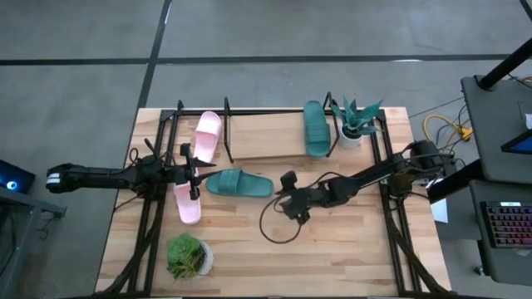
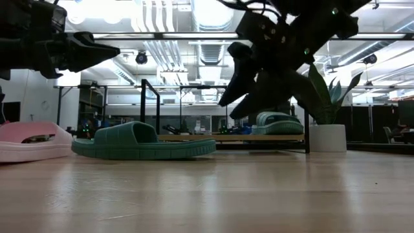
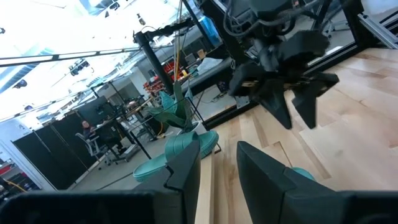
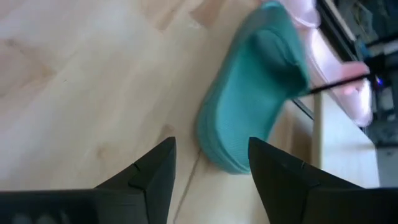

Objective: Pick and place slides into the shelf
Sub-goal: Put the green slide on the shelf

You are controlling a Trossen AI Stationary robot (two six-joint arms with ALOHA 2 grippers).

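The shelf stands at the table's far edge. One teal slide lies on the right part of its board, and one pink slide lies at its left end. A second teal slide rests sole-down on the table, and a second pink slide lies to its left. My right gripper hovers open just right of the table's teal slide. My left gripper hangs open above the gap between that teal slide and the pink slide.
A potted plant stands near the table's near-left corner, and another stands beside the shelf's right end. A black cable loops above the table by my right gripper. Black arm-mount frames run along both sides.
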